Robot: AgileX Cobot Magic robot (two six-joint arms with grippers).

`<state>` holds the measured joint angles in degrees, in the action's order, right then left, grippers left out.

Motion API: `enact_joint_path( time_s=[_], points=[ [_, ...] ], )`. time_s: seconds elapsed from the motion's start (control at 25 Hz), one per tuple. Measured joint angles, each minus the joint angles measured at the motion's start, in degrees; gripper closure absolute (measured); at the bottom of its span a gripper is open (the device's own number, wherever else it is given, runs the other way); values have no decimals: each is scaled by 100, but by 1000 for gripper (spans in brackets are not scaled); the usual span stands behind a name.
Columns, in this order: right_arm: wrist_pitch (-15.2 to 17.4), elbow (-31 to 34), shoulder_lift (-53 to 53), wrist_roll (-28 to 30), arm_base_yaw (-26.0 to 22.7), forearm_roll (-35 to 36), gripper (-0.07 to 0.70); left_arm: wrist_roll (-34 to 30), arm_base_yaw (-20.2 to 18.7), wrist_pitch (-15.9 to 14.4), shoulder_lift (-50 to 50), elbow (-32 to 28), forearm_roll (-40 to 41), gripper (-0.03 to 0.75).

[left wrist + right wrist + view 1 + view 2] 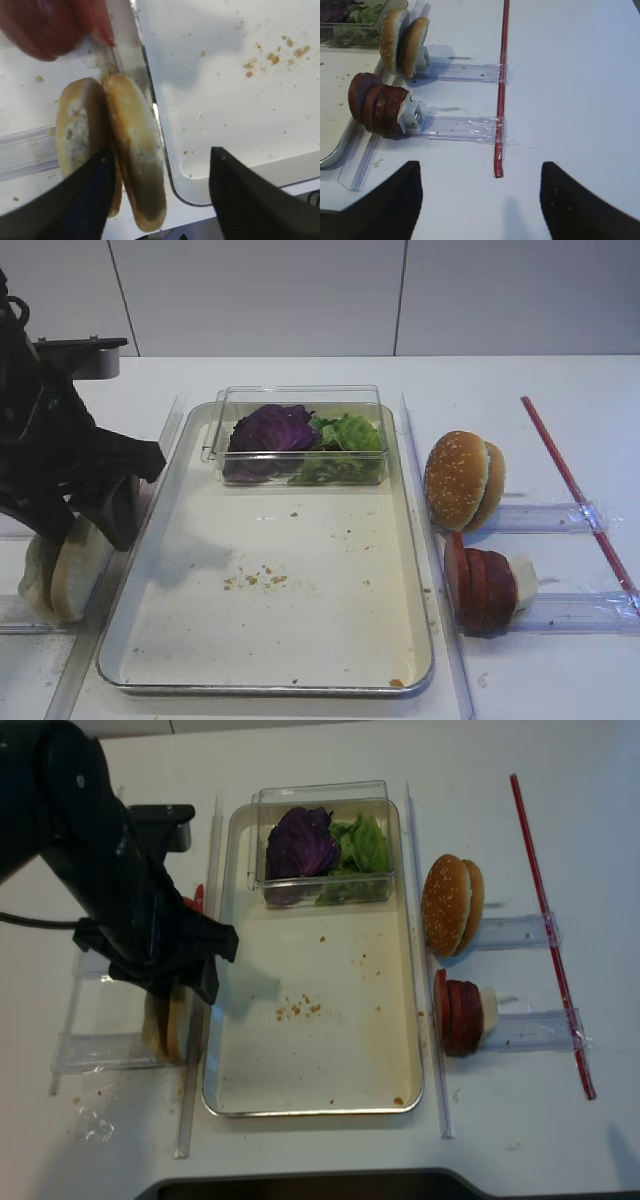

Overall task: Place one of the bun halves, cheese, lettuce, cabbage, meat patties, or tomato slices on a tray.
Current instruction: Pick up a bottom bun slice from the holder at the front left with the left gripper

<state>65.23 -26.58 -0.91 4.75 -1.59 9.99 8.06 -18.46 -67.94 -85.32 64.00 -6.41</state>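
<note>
While the left tool (157,187) is held wide around 1 of the 2 upright bun halves (135,150), just beside the tray (420,570) rim, no grip is seen; the right tool (479,192) is spread wide above the desk (570,75).

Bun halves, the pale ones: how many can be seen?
2, standing on edge side by side left of the tray: one bun half nearest the rim, the other beside it. More may be hidden.
</note>
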Motion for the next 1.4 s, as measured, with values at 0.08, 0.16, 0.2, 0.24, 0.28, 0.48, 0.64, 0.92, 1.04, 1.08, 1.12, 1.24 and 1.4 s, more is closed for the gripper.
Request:
enact_joint_path(
  time_s=[0.08,0.16,0.2,0.24,0.28,0.48,0.64,0.92,1.04,1.08,1.12,1.24,1.4],
  points=[
    [0,0,0,0,0,0,118,15,-4,0,0,0,44,377],
    [0,0,0,0,0,0,118,25,-4,0,0,0,95,425],
    [0,0,0,0,0,0,118,25,-4,0,0,0,108,453],
    [0,0,0,0,0,0,118,25,-4,0,0,0,118,480],
    [0,0,0,0,0,0,118,25,-4,0,0,0,133,500],
    [0,0,0,-10,0,0,118,25,-4,0,0,0,135,575],
    [0,0,0,-10,0,0,118,52,-4,0,0,0,145,617],
    [0,0,0,-10,0,0,118,71,-4,0,0,0,145,659],
    [0,0,0,-10,0,0,118,71,-4,-2,0,0,145,665],
    [0,0,0,-10,0,0,118,71,-4,-2,0,0,145,668],
    [0,0,0,-10,0,0,118,71,-4,-12,0,0,145,671],
    [0,0,0,-10,0,0,118,71,-4,-23,0,0,145,675],
    [0,0,0,-10,0,0,118,85,-4,-23,0,0,147,678]
  ],
)
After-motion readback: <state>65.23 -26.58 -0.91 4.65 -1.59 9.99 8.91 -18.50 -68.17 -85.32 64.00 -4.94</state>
